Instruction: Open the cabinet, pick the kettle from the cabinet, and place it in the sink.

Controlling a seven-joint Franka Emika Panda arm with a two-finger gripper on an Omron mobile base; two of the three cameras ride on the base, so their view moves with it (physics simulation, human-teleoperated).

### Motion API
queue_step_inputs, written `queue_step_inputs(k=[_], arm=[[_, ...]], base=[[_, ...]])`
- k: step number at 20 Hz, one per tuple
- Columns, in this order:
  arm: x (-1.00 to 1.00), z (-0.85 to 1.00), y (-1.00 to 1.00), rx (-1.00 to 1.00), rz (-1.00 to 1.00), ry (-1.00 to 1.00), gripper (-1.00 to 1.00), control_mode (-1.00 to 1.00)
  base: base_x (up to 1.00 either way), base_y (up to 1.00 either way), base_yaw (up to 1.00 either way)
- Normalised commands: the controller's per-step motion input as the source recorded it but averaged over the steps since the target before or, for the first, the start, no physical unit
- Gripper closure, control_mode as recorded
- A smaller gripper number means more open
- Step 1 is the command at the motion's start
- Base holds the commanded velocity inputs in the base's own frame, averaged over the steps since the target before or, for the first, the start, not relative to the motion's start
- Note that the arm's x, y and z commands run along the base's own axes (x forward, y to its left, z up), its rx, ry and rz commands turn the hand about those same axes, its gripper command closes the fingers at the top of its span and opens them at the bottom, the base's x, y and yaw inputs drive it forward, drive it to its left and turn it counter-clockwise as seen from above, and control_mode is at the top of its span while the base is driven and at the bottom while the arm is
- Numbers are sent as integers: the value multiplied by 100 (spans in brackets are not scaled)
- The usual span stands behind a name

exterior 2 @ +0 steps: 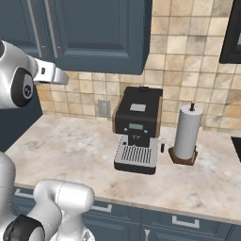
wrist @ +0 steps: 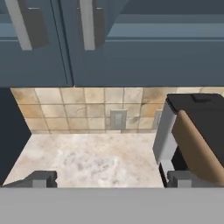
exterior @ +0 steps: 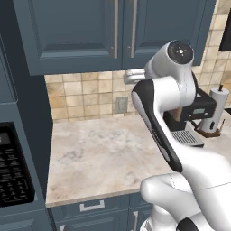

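The white arm's two-finger gripper point(wrist: 107, 179) hangs in the air above the beige marbled stone counter point(exterior: 99, 158), its two dark fingertips point(wrist: 41, 178) spread as wide as they go with nothing between them. It is below the bottom edge of the large dark blue-grey wall cabinet point(exterior: 81, 31) and short of it. On the counter, towards its right end, stands a black boxy coffee machine point(exterior 2: 137, 127) with a grey drip grille, and just beside it on the right a tall white paper towel roll point(exterior 2: 187, 132) is upright on a brown holder. A grey wall socket point(wrist: 117, 119) sits in the tan tiled backsplash point(exterior: 85, 94) at the counter's back edge. Both cabinet doors are shut, their slim silver bar handles point(wrist: 87, 24) side by side at the middle seam; the kettle cannot be seen.
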Motion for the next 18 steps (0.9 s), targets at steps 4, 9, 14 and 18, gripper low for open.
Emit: queue_step_inputs(k=[4,9,14,18], arm=[[0,35,1,0,0,-13,-100,-100],[1,29,3,-4,0,-16,-100,-100],[5,24,2,-1,0,-12,-100,-100],[12,18,0,0,0,-5,-100,-100]], base=[[0,0,0],[0,0,0],[0,0,0],[0,0,0]])
